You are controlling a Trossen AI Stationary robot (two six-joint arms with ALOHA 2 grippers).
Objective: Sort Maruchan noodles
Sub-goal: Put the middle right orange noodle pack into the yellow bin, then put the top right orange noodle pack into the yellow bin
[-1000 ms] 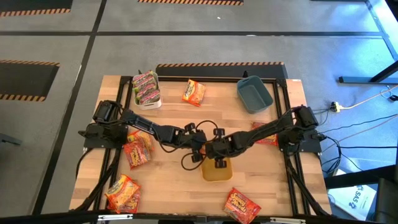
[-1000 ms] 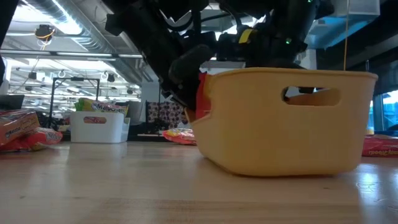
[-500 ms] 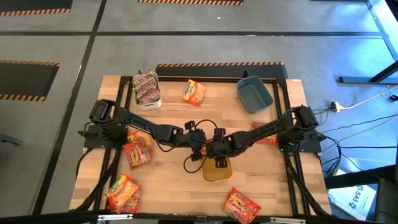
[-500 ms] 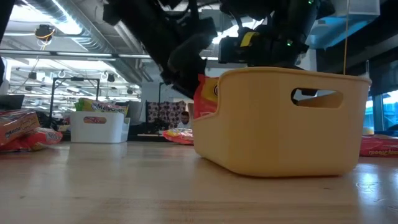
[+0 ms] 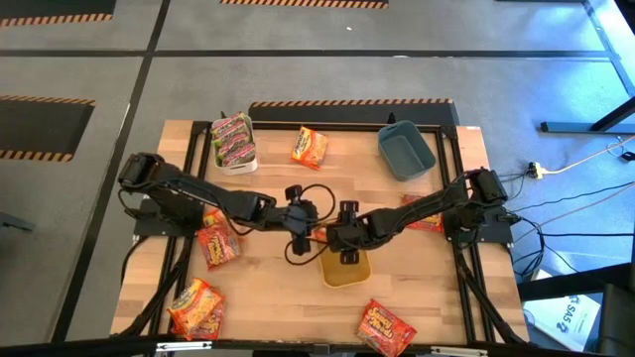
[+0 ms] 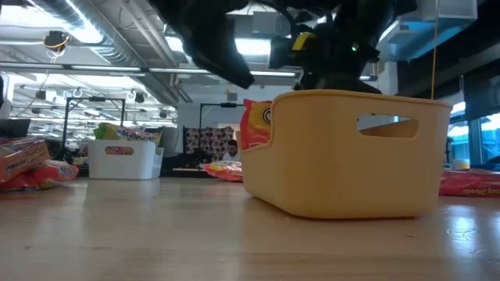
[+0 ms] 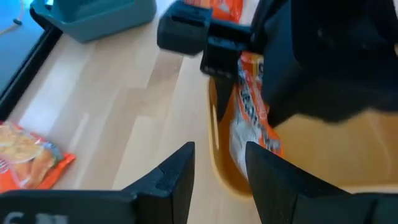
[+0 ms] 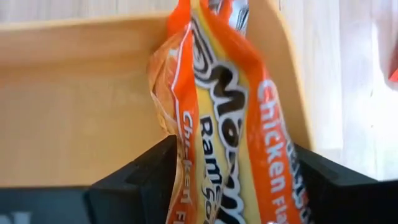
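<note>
An orange-yellow Maruchan packet [image 8: 224,124] stands on edge inside the yellow bin [image 6: 351,156], leaning on the bin's left end wall, its top [image 6: 256,125] above the rim. My right gripper [image 8: 233,162] reaches down into the bin, its open fingers on either side of the packet. My left gripper [image 7: 219,168] hangs open with nothing in it, just above and left of the bin [image 5: 302,236]. More packets lie on the table: one at the far side [image 5: 310,147], two at the left [image 5: 216,240] and others near the front [image 5: 195,307]. My right gripper comes from above, slanting down, and its fingers [image 8: 146,177] flank the flat sides of the packet's middle [image 8: 205,155]. I cannot tell whether they touch it. The packet stands upright in the bin against the wall.
A white bin [image 5: 234,144] with green-pink packets stands at the far left, a blue bin [image 5: 405,151] at the far right. A red packet [image 5: 422,213] lies under the right arm, another [image 5: 383,327] at the front edge. Bare wood lies ahead of the yellow bin.
My left gripper has opened and risen from beside the orange-yellow packet at the bin's left end. The packet stays standing in the bin. The yellow bin has shifted and turned a little.
</note>
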